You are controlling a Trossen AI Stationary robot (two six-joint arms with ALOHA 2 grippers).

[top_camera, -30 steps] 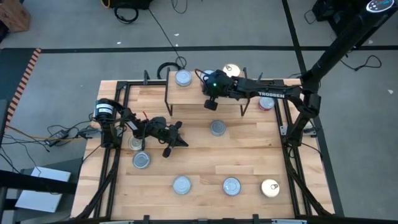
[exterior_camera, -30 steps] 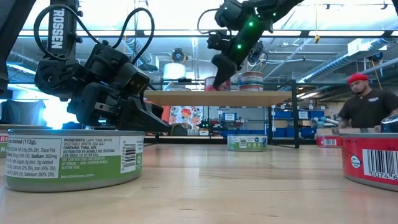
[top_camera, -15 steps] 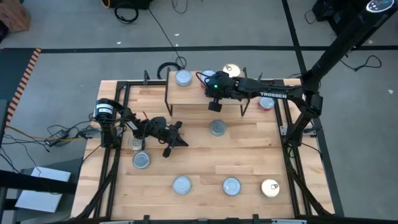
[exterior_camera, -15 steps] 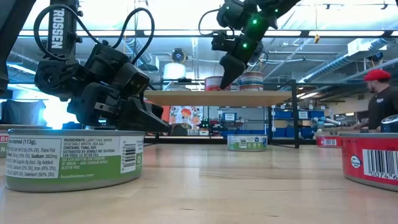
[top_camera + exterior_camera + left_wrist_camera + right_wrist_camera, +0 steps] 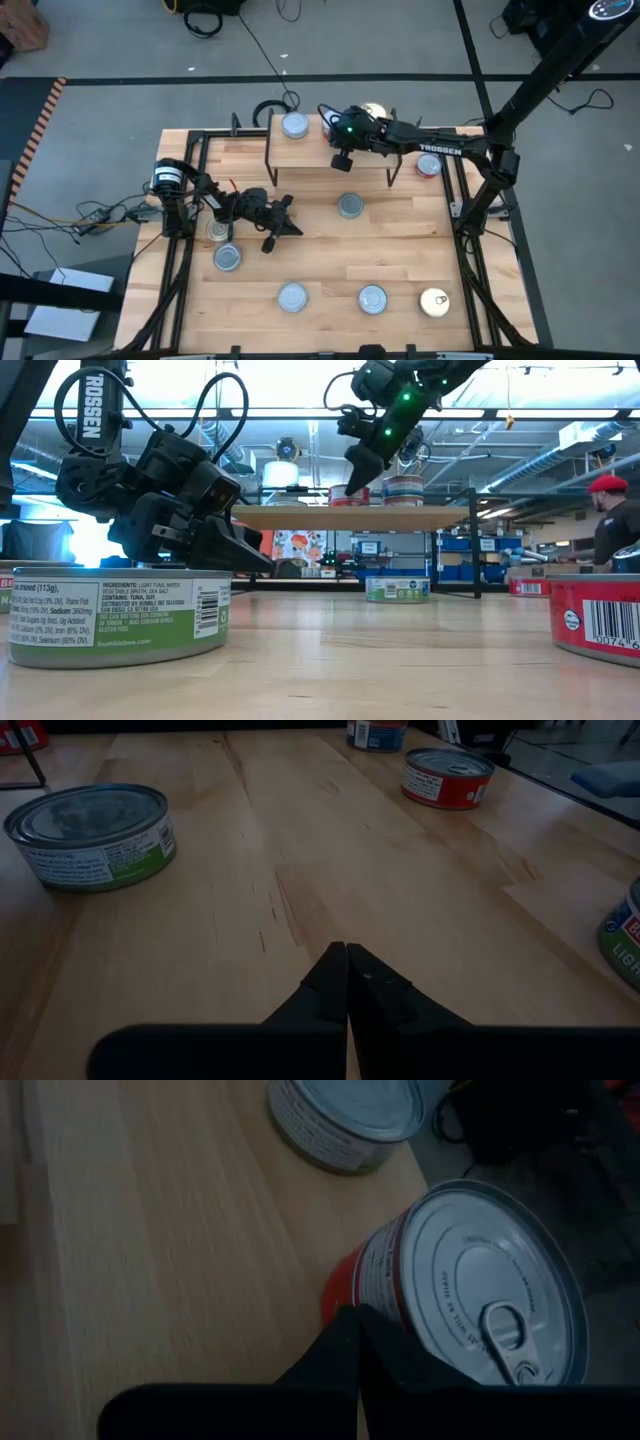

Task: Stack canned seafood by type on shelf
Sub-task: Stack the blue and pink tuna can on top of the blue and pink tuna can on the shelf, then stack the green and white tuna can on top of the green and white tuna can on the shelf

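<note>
The shelf [image 5: 300,150], a light-wood board on black wire legs, stands at the table's far side. On it are a silver-topped tin [image 5: 294,125], a gold-topped tin [image 5: 372,111] and a red-labelled pull-tab tin [image 5: 470,1295]. My right gripper [image 5: 353,486] is shut above the shelf, its tips beside that red tin [image 5: 347,496]. More tins lie on the table: one in the middle [image 5: 349,205] and several along the near edge. My left gripper [image 5: 294,230] is shut low over the table's left part, holding nothing. My right gripper [image 5: 356,1318] has its shut fingertips at the upper side wall of the red-labelled tin [image 5: 375,1285], slanting down from the table's right. I cannot tell whether they touch it. The tin stands flat on the shelf board.
Two tins [image 5: 218,230] [image 5: 228,257] lie close by my left arm. A red-sided tin [image 5: 428,165] sits on the table right of the shelf, under my right arm. Near-edge tins [image 5: 292,296] [image 5: 372,298] [image 5: 433,301] leave bare wood mid-table. A person [image 5: 615,520] shows beyond the table.
My right gripper, still shut, has lifted a little above the shelf and shifted slightly toward the far edge. Its tips have come up from the red tin's side to near its top rim.
</note>
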